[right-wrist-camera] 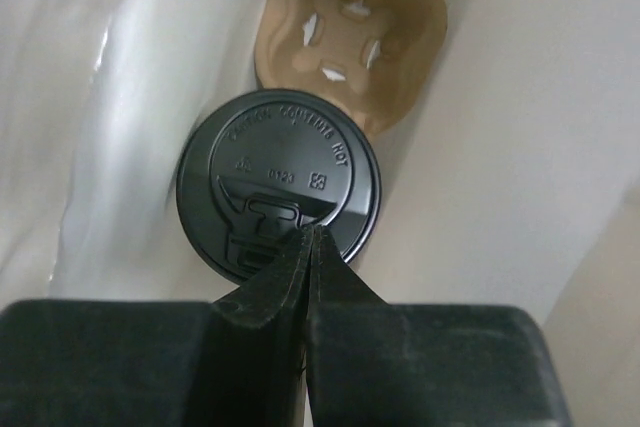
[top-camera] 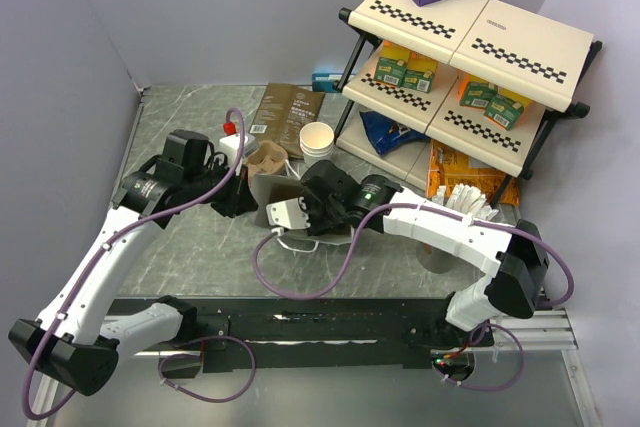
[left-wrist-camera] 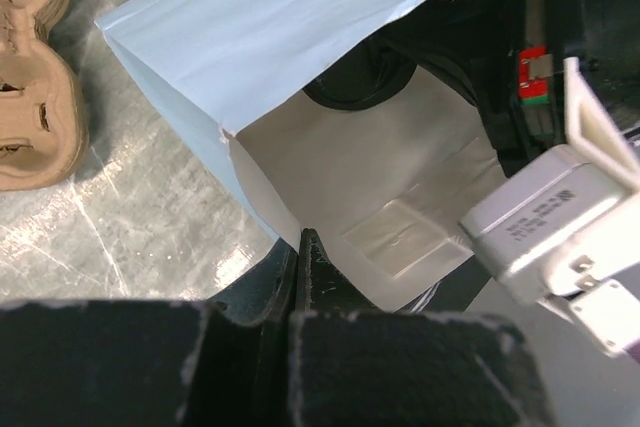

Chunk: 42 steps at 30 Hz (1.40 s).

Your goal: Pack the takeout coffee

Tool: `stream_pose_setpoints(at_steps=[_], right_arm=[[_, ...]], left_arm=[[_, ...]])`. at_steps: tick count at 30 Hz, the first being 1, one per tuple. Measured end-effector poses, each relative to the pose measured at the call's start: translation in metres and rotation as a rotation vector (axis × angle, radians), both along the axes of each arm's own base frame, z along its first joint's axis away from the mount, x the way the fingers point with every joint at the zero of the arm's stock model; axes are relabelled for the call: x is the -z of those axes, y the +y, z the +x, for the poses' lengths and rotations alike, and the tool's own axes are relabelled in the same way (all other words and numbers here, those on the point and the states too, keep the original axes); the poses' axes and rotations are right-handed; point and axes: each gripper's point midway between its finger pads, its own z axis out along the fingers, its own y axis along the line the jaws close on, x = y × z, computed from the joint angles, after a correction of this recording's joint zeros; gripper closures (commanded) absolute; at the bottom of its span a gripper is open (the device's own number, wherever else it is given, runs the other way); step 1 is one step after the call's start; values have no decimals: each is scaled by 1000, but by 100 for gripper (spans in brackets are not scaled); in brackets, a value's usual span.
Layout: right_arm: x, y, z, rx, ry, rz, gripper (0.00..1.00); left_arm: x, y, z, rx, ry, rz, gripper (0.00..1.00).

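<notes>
A takeout coffee cup with a round black lid (right-wrist-camera: 278,182) stands inside a white paper bag (top-camera: 275,190), over a brown pulp carrier (right-wrist-camera: 350,37) at the bag's bottom. My right gripper (right-wrist-camera: 312,232) reaches into the bag (right-wrist-camera: 520,147). Its jaws are pressed together just above the lid's near rim, with nothing seen between them. My left gripper (left-wrist-camera: 303,239) is shut on the bag's open edge (left-wrist-camera: 300,37) and holds the mouth open. The lid shows partly inside (left-wrist-camera: 355,82). In the top view the left gripper (top-camera: 237,199) is left of the bag and the right gripper (top-camera: 305,197) is at its mouth.
A stack of lidless white paper cups (top-camera: 318,139) stands behind the bag. Another pulp carrier (top-camera: 265,159) lies to its left and also shows in the left wrist view (left-wrist-camera: 30,67). A dark coffee pouch (top-camera: 285,112) lies at the back. A checkered shelf rack (top-camera: 470,47) fills the right.
</notes>
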Motion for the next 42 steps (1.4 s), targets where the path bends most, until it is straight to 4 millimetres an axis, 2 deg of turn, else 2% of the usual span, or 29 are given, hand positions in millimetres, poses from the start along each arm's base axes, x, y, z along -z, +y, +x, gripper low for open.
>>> stream_pose_setpoints(at_steps=[6,14,20,26,38,42], right_arm=[[12,-7,5,-8,-28,-62,100],[12,-14,13,-4,-50,-88,100],[13,-28,24,16,-67,-132,100],[17,-44,25,11,-58,-194,100],[45,-45,30,19,-16,-280,100],[44,-46,31,39,-5,-281,100]], left_arm=[[3,0,2,7,3,8,99],[5,-1,3,6,12,13,99],[7,-1,7,12,5,23,99],[5,-3,11,15,1,24,99],[11,-1,19,3,11,48,99],[8,-1,19,3,5,45,99]])
